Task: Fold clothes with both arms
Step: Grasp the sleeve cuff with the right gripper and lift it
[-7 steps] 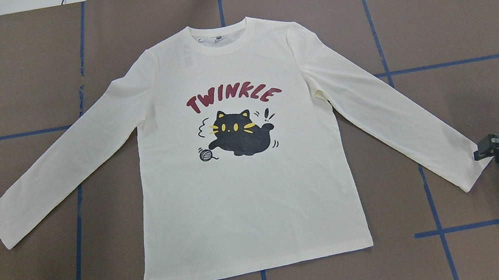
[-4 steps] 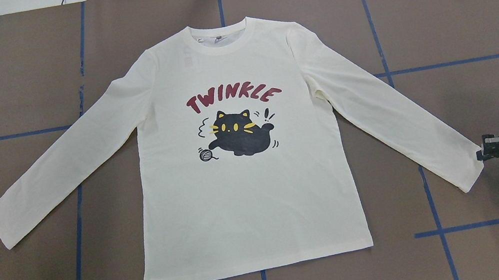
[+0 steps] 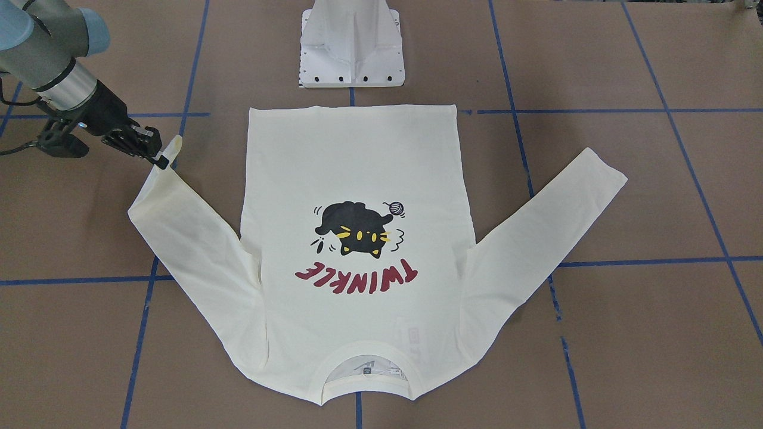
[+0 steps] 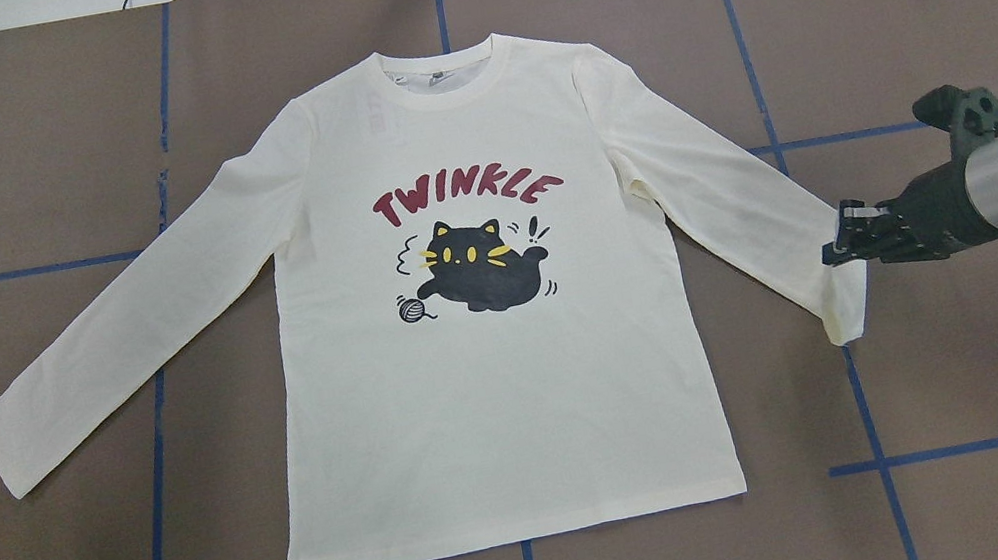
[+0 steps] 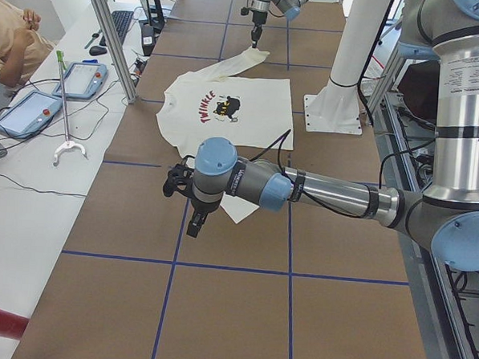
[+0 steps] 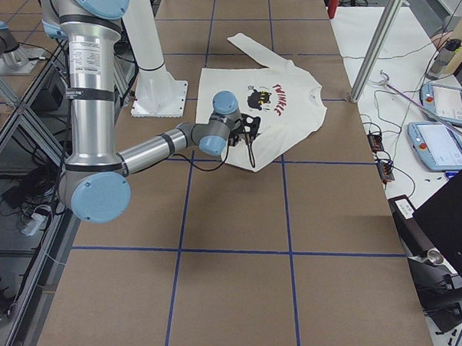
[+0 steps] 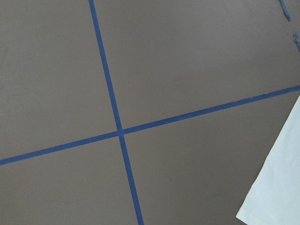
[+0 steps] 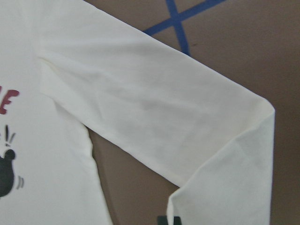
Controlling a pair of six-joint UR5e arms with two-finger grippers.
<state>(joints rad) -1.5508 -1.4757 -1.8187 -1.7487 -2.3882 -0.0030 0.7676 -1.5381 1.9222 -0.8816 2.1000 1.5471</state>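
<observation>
The cream-white shirt lies flat, print side up, with its collar at the far side of the table. My right gripper is shut on the cuff of the shirt's right sleeve and holds it lifted, so the sleeve end doubles back over itself. The front-facing view shows the same grip. The left sleeve lies stretched out flat. My left gripper shows only in the exterior left view, hovering beside the left cuff; I cannot tell whether it is open or shut.
Brown table cover with blue tape grid lines. The white pedestal base stands just on the near side of the shirt's hem. A side table with tablets and a seated person lies beyond the far edge.
The right gripper has risen and moved inward toward the shirt's body, carrying the right cuff with it. The sleeve end, flat before, is now lifted and bent over.
</observation>
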